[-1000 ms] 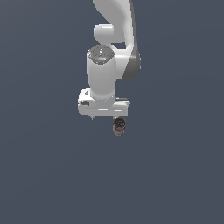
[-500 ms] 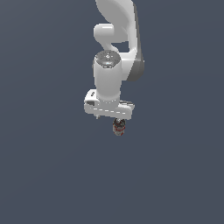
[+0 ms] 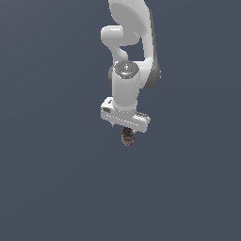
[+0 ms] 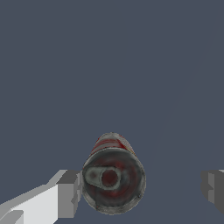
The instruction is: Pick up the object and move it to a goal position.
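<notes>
The object is a small can (image 3: pixel 127 139) with a red-and-white label and a dark top. In the exterior view it sits just under my white gripper (image 3: pixel 126 131). In the wrist view I look down on the can's dark top (image 4: pixel 113 178). The gripper (image 4: pixel 140 189) is open and still above the can. One finger (image 4: pixel 68 193) lines up with the can's edge in the wrist view. The other finger (image 4: pixel 213 186) stands well apart from it. The fingertips are mostly hidden in the exterior view.
A plain dark grey surface (image 3: pixel 56 188) fills both views. The white arm (image 3: pixel 134 42) rises above the gripper towards the top of the exterior view. No other object shows.
The gripper has moved towards the exterior view's right and slightly down, coming over the can. The can has stayed in place.
</notes>
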### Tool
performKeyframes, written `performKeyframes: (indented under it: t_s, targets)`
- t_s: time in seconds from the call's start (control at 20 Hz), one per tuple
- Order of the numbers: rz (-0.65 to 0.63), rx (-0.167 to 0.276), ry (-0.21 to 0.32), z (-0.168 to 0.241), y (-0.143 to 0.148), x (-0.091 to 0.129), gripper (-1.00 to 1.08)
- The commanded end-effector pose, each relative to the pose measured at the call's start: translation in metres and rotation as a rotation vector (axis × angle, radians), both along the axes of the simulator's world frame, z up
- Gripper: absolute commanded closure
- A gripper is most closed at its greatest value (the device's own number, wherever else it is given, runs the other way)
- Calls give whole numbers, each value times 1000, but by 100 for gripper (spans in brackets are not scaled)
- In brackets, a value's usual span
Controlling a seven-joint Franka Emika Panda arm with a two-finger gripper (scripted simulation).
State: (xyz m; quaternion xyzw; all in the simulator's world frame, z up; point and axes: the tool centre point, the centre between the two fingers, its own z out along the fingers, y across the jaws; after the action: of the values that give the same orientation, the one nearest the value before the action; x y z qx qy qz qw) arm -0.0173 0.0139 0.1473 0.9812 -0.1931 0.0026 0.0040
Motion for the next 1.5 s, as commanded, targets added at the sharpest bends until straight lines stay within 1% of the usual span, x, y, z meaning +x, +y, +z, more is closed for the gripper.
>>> performKeyframes:
  t_s: [0.0, 0.3, 0.6, 1.05, 1.45]
  targets:
    - [-52, 3, 0, -5, 7, -3, -92]
    - [-142, 7, 2, -14, 19, -10, -92]
    - [-190, 9, 3, -19, 25, -14, -92]
    - [-195, 9, 3, -25, 26, -14, -92]
    - [-199, 9, 3, -60, 26, -16, -92]
